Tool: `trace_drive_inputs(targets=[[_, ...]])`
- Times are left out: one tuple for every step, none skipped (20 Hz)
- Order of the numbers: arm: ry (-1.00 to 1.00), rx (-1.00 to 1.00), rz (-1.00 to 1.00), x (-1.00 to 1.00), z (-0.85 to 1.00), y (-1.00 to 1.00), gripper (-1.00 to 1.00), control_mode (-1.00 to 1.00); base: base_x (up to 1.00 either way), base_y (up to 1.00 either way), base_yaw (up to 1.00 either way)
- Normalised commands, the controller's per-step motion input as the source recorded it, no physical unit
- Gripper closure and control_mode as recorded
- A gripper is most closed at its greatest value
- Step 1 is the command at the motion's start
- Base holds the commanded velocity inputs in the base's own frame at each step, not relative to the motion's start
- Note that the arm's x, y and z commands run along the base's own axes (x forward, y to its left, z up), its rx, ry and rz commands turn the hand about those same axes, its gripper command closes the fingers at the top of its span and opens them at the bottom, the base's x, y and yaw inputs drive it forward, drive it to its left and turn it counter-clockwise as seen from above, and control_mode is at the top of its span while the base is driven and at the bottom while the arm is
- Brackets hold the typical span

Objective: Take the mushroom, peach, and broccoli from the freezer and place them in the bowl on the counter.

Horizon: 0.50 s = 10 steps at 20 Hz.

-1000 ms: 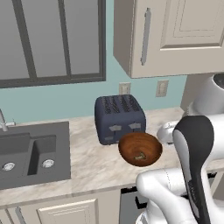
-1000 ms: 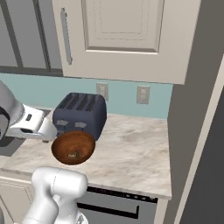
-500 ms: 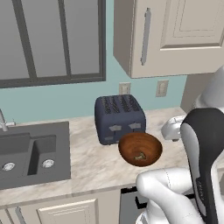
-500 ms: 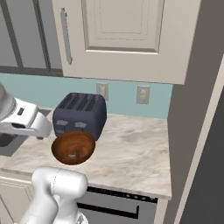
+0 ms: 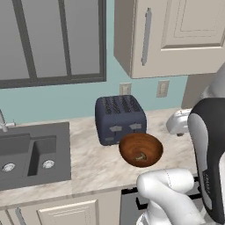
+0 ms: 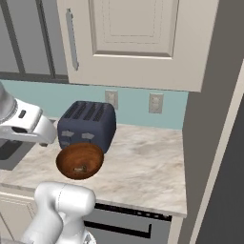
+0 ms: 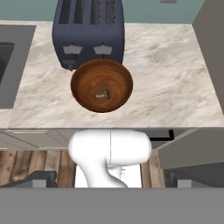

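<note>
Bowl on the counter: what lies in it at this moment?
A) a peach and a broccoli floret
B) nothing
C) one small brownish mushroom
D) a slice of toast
C: a single small brown mushroom lies near the middle of the bowl, with no other item beside it.

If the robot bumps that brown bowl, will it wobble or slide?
The bowl looks glossy with a rounded underside, so it would probably slide on the smooth counter and may rock. The toaster sits right behind it and might stop it. The small mushroom inside would likely roll around.
</note>
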Motion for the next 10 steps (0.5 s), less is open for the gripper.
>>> trace_drive_inputs(targets=[[-0.03, 0.04, 0.0, -0.16, 0.15, -0.15, -1.0, -1.0, 0.0, 0.0, 0.0], [-0.03, 0.05, 0.0, -0.16, 0.11, -0.12, -1.0, -1.0, 0.0, 0.0, 0.0], [-0.04, 0.03, 0.0, -0.17, 0.04, -0.09, -1.0, -1.0, 0.0, 0.0, 0.0], [-0.06, 0.01, 0.0, -0.17, 0.0, -0.03, -1.0, -1.0, 0.0, 0.0, 0.0], [-0.07, 0.0, 0.0, -0.16, 0.0, 0.0, -1.0, -1.0, 0.0, 0.0, 0.0], [-0.07, 0.0, 0.0, -0.23, 0.0, 0.0, -1.0, -1.0, 0.0, 0.0, 0.0], [-0.07, 0.0, 0.0, -0.24, 0.0, 0.0, -1.0, -1.0, 0.0, 0.0, 0.0], [-0.07, 0.0, 0.0, -0.23, 0.0, 0.0, -1.0, -1.0, 0.0, 0.0, 0.0], [-0.06, 0.0, 0.0, -0.2, 0.0, 0.0, -1.0, -1.0, 0.0, 0.0, 0.0], [-0.05, 0.0, 0.0, -0.15, 0.0, 0.0, -1.0, -1.0, 0.0, 0.0, 0.0]])
